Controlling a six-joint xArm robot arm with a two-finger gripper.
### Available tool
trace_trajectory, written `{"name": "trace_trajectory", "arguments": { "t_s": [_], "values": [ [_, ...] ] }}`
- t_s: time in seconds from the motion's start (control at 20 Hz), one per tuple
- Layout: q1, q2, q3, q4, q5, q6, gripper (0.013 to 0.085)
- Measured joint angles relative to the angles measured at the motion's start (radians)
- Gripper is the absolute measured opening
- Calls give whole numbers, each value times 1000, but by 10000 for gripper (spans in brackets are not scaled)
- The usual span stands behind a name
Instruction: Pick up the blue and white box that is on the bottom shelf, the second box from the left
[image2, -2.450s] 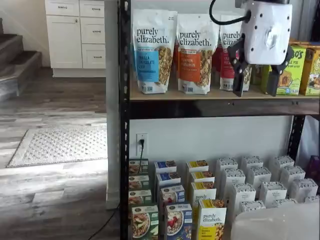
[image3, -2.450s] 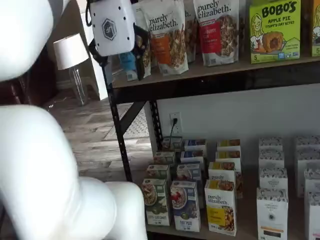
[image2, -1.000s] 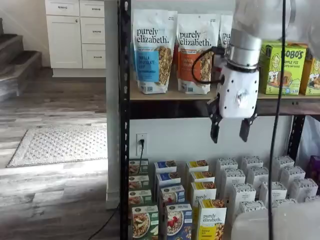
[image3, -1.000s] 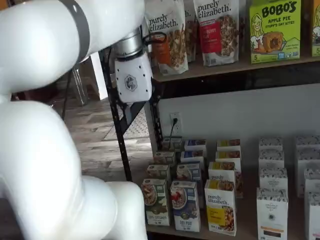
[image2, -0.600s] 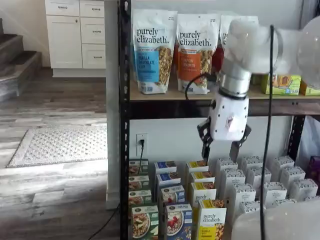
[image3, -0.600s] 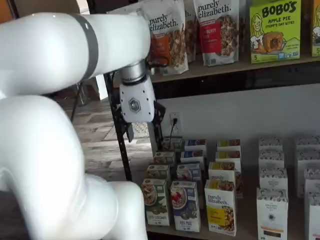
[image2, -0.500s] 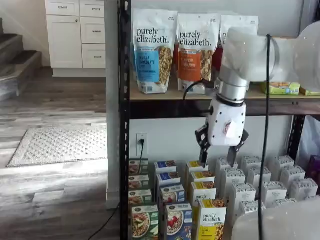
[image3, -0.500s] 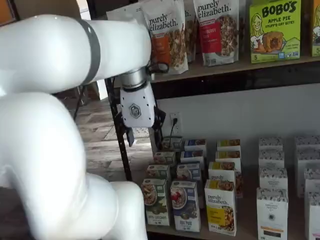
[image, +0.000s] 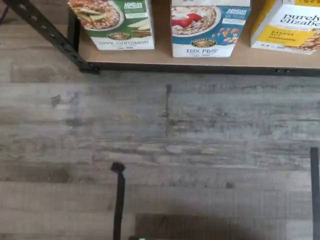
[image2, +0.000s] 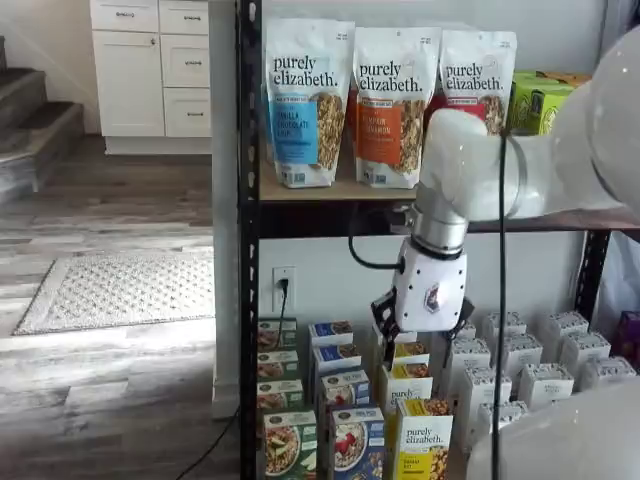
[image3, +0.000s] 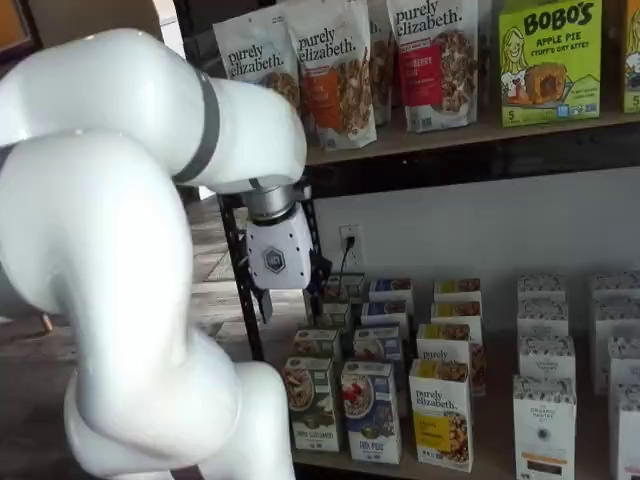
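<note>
The blue and white box (image: 210, 27) stands at the front edge of the bottom shelf (image: 160, 56), between a green-fronted box (image: 112, 22) and a yellow box (image: 287, 30). It shows in both shelf views (image2: 357, 442) (image3: 370, 410), at the front of a row of like boxes. My gripper (image2: 422, 328) hangs in front of the rack, above the small boxes and apart from them. Its two black fingers (image2: 384, 320) show a plain gap with nothing in them. It also shows in a shelf view (image3: 290, 298), up and to the left of the blue box.
Rows of white boxes (image2: 520, 365) fill the shelf's right part. Tall granola bags (image2: 305, 100) and a Bobo's box (image3: 548, 60) stand on the tan tier above. A black rack post (image2: 248, 300) stands at the left. Grey wood floor (image: 160, 150) lies before the shelf.
My gripper has come down from the granola tier to just above the small boxes and has shifted left. Its fingers have stayed apart.
</note>
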Motion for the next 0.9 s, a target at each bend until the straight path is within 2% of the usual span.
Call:
{"name": "trace_trajectory", "arguments": {
  "t_s": [0.3,0.7,0.9],
  "values": [
    [8,82,33,-13,-128,11,850],
    [23,231,50,-7,-299,16,850],
    [28,305,44,11,-382,3,850]
  ]
}}
